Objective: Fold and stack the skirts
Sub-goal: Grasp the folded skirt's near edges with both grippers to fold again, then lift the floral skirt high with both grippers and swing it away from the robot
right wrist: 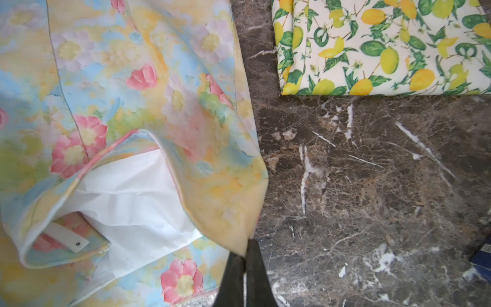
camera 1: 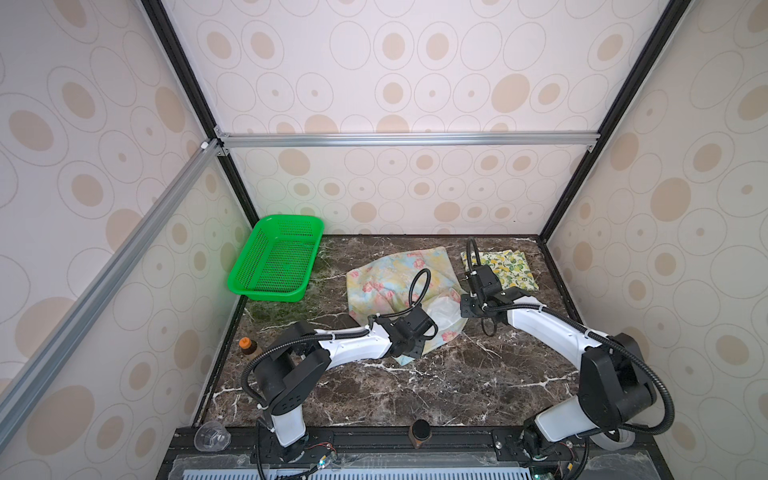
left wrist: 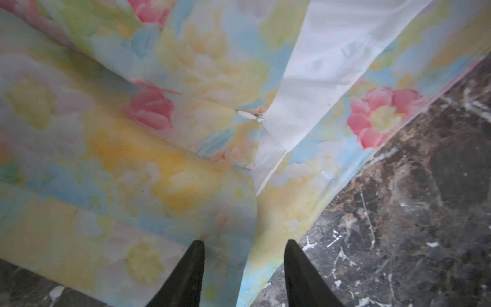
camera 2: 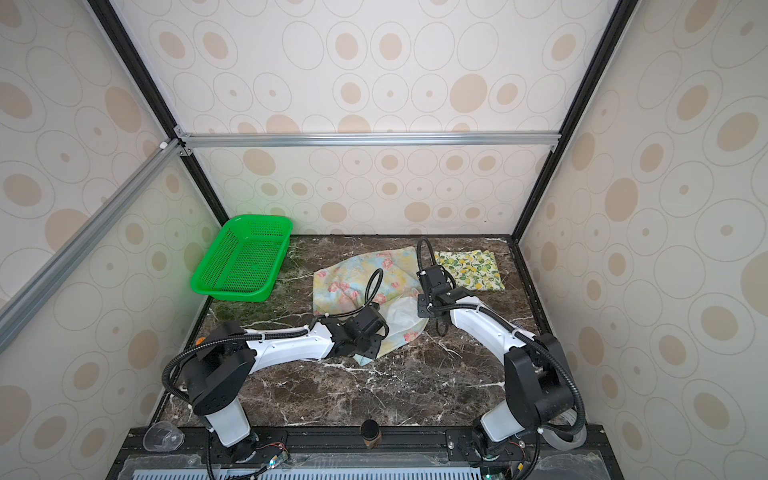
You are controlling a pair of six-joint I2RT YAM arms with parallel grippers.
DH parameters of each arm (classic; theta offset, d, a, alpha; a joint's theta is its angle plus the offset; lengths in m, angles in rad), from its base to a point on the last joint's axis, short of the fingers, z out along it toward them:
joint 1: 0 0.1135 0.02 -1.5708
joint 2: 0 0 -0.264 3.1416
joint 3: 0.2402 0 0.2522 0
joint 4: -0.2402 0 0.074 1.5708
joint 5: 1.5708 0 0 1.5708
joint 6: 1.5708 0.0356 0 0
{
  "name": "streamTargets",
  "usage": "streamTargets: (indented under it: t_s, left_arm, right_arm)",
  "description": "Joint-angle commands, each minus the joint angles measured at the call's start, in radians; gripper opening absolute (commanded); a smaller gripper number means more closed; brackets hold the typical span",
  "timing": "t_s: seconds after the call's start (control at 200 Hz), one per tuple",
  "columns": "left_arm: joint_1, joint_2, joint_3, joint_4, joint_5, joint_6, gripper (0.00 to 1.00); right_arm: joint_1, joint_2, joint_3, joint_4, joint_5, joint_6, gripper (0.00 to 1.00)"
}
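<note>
The pastel blue-yellow skirt with pink flowers [camera 1: 390, 274] [camera 2: 357, 276] lies crumpled mid-table, its white lining [right wrist: 127, 196] [left wrist: 318, 79] showing at the near side. My right gripper [right wrist: 244, 251] is shut on a yellow corner of this skirt, which rises off the marble. My left gripper [left wrist: 244, 249] is open low over the skirt's near edge, one finger over cloth and the other over bare table. The cream skirt with lemons [camera 1: 509, 268] [camera 2: 471, 268] [right wrist: 385, 47] lies folded flat at the back right, apart from both grippers.
A green mesh basket [camera 1: 276, 259] [camera 2: 243, 259] stands tilted against the back left wall. A small orange-capped bottle [camera 1: 246, 345] sits at the left edge. A clear cup [camera 1: 212, 436] and a dark cylinder [camera 1: 420, 432] are on the front rail. Walls enclose three sides.
</note>
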Motion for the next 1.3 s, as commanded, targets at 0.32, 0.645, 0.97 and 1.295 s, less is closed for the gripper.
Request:
streamTargets:
  t_s: [0.32,0.645,0.97,1.295]
  left_arm:
    - [-0.037,-0.002,0.040,-0.205,-0.304,-0.002,0.19]
    - [-0.038,-0.141,-0.016,-0.287,-0.452,-0.068,0.00]
    - [-0.029,-0.274,-0.081,-0.388,-0.500,-0.147,0.00]
    - [0.251,-0.457,0.130,-0.411,-0.562,0.000,0.00]
  right_arm:
    - [0.001,-0.045,-0.022,-0.037,-0.050,0.024,0.00]
    - [0.002,-0.082,-0.053,-0.050,-0.072,0.042,0.00]
    - [0.001,-0.159,-0.142,-0.070,-0.107,0.084,0.00]
    - [-0.049,-0.214,0.089,-0.132,-0.141,0.040,0.00]
